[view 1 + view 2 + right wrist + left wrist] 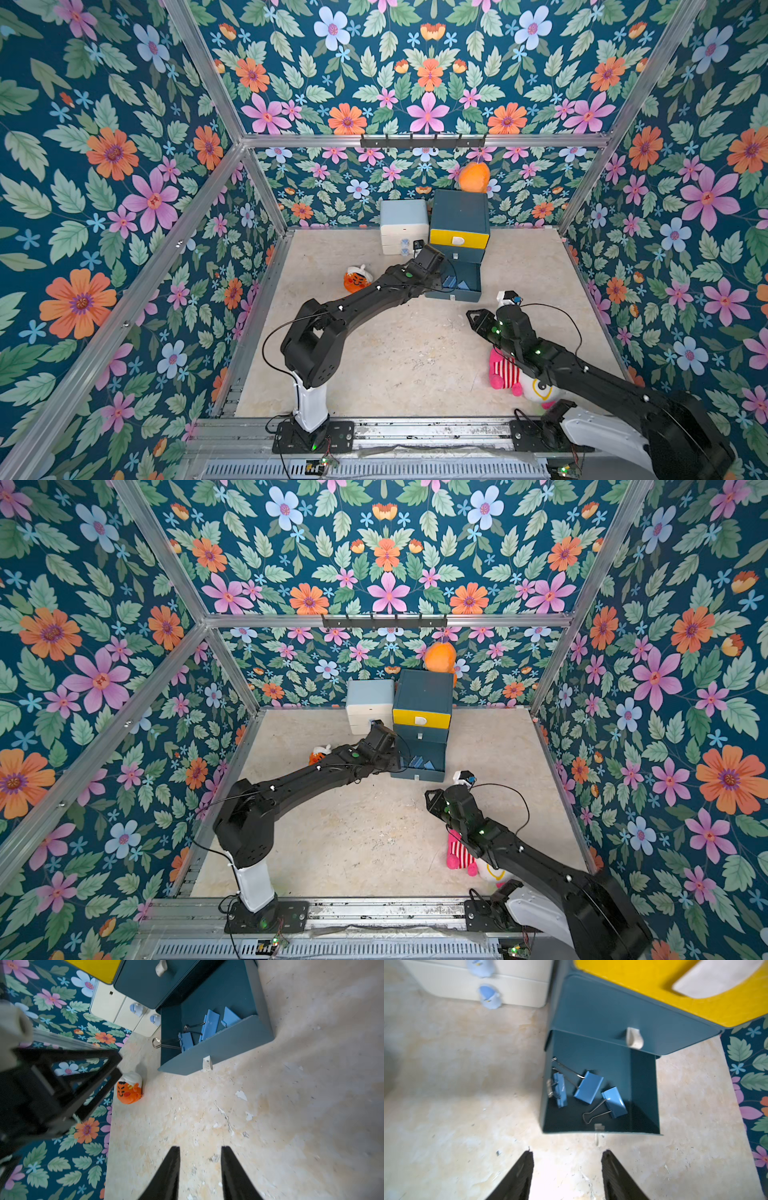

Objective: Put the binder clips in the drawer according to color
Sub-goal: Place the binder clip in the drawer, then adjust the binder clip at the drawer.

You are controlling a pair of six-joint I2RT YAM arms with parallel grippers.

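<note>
The cabinet [459, 216] stands ahead of both arms. Its yellow top front and the dark one beneath it are shut. The bottom drawer [643, 1093] is pulled out, and its front wall lies just beyond the tips of the left end effector [568, 1152]. That end effector is released, with its jaws apart and only bare worktop [467, 1126] between them. The right end effector [200, 1148] is also released and empty. It hangs farther back, with the drawer well ahead of it.

Three blue clips [588, 1087] lie on the drawer floor, below and ahead of the left end effector. Two lie flat near the middle. The third leans on the side wall, and in the right wrist view its wire handles [158, 1042] poke out over that wall. No other clip shows in these views.

The clips look light, stiff and unlikely to break. Their painted steel bodies are probably slick, so a shallow pinch could make one squirt out. The firmest hold is likely across the two flat faces of the body, near the folded spine. The wire handles are thin and they pivot, so a clip gripped there would probably swing.

The drawer seems light and easy to slide by its small white handle [207, 1064]. The overhanging wires might catch on the cabinet frame when the drawer is pushed in.
</note>
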